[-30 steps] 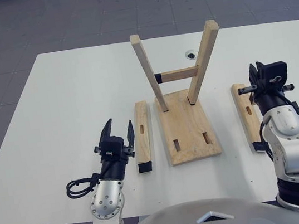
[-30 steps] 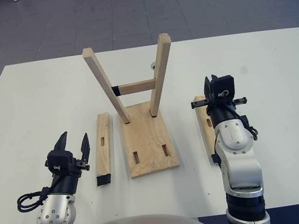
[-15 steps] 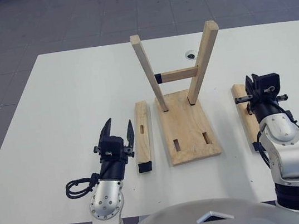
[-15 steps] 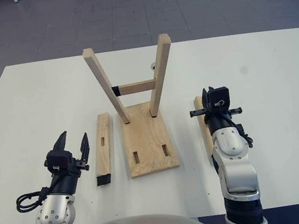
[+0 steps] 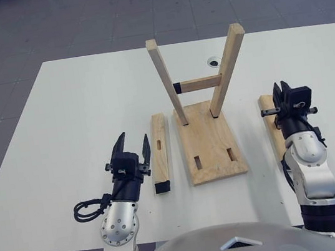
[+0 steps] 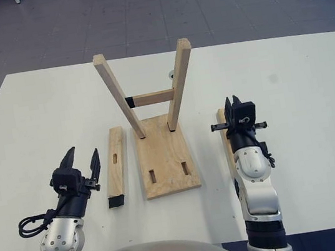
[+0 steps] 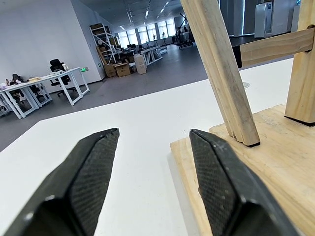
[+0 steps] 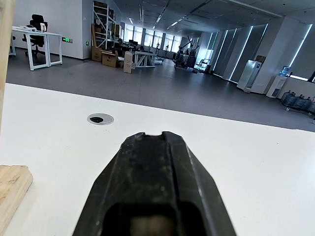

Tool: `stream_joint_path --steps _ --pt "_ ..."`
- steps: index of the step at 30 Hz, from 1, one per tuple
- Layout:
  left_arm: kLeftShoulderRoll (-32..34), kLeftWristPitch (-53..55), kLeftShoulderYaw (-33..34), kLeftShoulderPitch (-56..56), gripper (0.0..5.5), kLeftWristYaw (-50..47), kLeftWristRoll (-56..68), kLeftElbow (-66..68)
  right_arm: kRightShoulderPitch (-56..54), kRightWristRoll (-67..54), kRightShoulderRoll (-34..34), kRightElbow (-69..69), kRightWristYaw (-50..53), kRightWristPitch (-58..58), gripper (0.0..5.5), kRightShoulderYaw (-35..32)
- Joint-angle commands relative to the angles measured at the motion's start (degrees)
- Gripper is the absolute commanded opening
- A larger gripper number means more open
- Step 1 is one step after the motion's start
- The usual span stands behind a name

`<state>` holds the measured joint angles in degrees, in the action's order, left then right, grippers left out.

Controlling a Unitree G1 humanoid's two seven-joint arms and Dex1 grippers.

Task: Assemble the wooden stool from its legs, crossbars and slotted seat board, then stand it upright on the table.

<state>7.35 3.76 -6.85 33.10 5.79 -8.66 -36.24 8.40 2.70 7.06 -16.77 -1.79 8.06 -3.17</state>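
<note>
The stool is half built: the seat board [image 5: 209, 137] lies flat on the counter [image 5: 77, 113], two legs [image 5: 166, 81] stand in its far slots with a crossbar [image 5: 202, 83] joining them, and the two near slots [image 5: 198, 162] are open. I judge the step in hand to be fitting the second crossbar into the right loose leg. One loose leg [image 5: 159, 149] lies just beside the board on my left, black-capped end toward me, and my left end effector [image 5: 134, 144] sits close alongside its near half, fingers spread apart and holding nothing. The other loose leg [image 5: 273, 132] lies to the right of the board, and my right end effector [image 5: 281, 91] hangs over its far end with fingers closed on a crossbar; in the right wrist view wood shows off to one side, and also between them at the bottom edge. Next I would need to seat the crossbar in the leg, part those right fingers, settle across the leg's width, lift it and steer its end into a near slot. The second crossbar is in my right end effector. The standing legs lean a little and rise close by, so a careless swing could knock them. A cable hole [image 5: 214, 61] sits farther back, out of my way.
</note>
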Motion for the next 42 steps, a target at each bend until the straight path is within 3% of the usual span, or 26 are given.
stream_joint_path --steps 1,15,28,42 --pt "0.5 0.8 0.1 -0.3 2.65 0.5 0.2 -0.6 7.1 -1.5 -2.0 10.5 -1.3 6.0 0.41 1.5" --pt "0.6 0.8 0.3 0.0 2.65 0.5 0.1 -0.8 7.0 -7.3 -3.6 -1.1 -0.6 8.8 0.41 -2.0" --pt "0.5 0.3 0.3 0.5 2.65 0.3 0.2 -0.7 8.5 1.2 0.5 -1.2 -1.0 8.1 0.41 5.3" --pt "0.7 0.5 1.1 0.6 2.65 0.5 0.4 -1.1 7.0 0.2 -1.0 -1.5 -0.4 6.9 0.41 2.9"
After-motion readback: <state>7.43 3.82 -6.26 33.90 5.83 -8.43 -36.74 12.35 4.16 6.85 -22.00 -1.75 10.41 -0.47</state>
